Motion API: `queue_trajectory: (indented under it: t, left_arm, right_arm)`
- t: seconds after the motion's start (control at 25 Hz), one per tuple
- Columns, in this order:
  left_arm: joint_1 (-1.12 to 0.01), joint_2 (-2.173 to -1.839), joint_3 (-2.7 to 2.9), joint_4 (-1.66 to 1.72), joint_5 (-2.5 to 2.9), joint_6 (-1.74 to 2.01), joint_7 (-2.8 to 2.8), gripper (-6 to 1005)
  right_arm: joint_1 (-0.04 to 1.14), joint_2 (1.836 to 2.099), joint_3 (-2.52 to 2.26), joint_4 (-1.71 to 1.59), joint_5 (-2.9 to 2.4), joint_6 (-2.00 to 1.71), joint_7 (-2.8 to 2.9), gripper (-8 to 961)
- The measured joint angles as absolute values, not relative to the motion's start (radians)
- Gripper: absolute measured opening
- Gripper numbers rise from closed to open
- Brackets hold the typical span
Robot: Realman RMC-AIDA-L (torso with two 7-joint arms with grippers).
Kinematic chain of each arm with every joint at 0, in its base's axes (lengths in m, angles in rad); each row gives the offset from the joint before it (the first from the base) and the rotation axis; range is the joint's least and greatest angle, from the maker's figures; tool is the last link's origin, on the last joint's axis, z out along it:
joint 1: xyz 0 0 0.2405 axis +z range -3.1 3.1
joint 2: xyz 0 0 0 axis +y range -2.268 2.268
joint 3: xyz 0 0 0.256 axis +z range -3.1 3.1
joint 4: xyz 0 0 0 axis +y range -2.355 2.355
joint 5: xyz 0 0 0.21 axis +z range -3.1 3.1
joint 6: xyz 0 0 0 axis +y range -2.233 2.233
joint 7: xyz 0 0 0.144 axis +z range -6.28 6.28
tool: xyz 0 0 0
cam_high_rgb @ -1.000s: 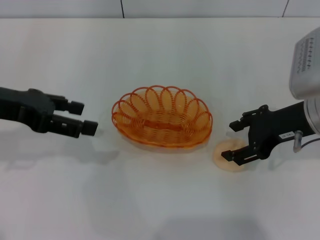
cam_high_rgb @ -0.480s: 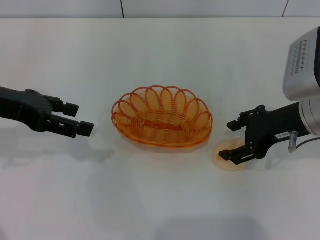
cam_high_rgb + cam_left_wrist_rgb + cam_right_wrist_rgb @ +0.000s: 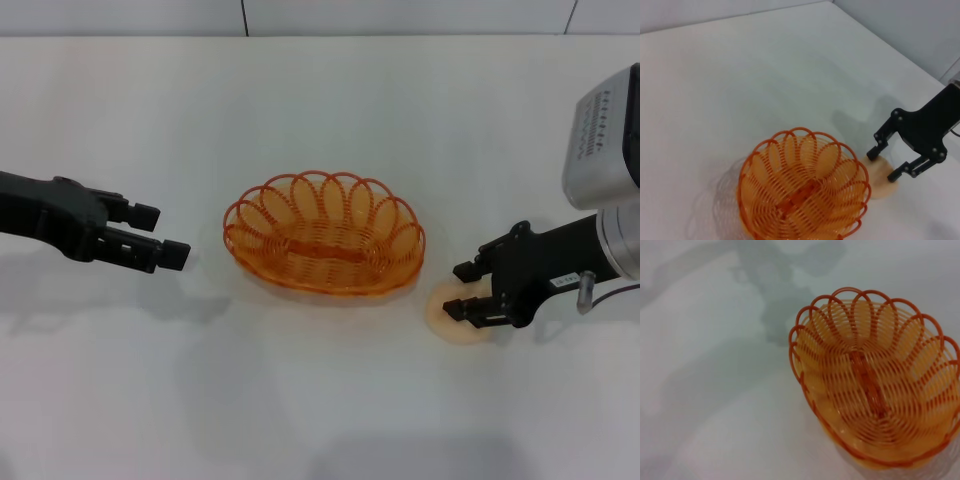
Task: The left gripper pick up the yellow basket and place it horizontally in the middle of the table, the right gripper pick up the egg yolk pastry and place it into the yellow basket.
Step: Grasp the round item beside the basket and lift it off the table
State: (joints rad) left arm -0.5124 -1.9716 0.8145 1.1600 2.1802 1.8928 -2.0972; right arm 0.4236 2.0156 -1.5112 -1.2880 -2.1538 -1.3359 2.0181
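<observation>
A wide white tabletop (image 3: pixel 320 110) fills the head view. Near its middle sits the yellow basket (image 3: pixel 324 233), an oval orange-yellow wire basket with a looped, scalloped rim. It stands upright on its base with its long side running left to right, and nothing lies inside it.

On the robot's left, the left claw (image 3: pixel 160 235) reaches in from the edge, its two black fingers pointing toward the basket. The fingers are spread, with a clear gap between them, and they hold nothing. The claw is apart from the basket, with bare tabletop between them.

On the robot's right, the egg yolk pastry (image 3: pixel 457 312), a small round pale beige bun, rests on the tabletop just beside the basket's right end. The right claw (image 3: pixel 463 290) is lowered over it, its black fingers spread, one at the far edge of the pastry and one over its middle. The left wrist view shows the same claw (image 3: pixel 883 164) over the pastry (image 3: pixel 878 182), fingers not pressed against it. The right wrist view shows only the basket (image 3: pixel 875 380) on the tabletop.
</observation>
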Motion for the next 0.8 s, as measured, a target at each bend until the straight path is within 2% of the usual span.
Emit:
queue_trajectory:
  t: [0.24,0.48,0.68,0.8]
  left_arm:
    - [-0.512,-1.973,0.814,1.158,2.183,1.89,-2.097,872]
    - [-0.506,-1.974,0.814,1.158,2.182,1.888,-2.097,872]
    - [-0.504,-1.975,0.814,1.158,2.181,1.888,-2.097,872]
    - [-0.502,-1.976,0.815,1.158,2.18,1.888,-2.098,872]
  right_arm:
    - [0.425,2.014,-1.518,-1.287,-2.155,-1.338,2.019,419]
    - [0.426,2.014,-1.512,-1.287,-2.155,-1.344,2.024,186]
    - [0.426,2.013,-1.511,-1.295,-2.155,-1.356,2.027,69]
    - [0.425,2.012,-1.509,-1.304,-2.155,-1.36,2.039,58]
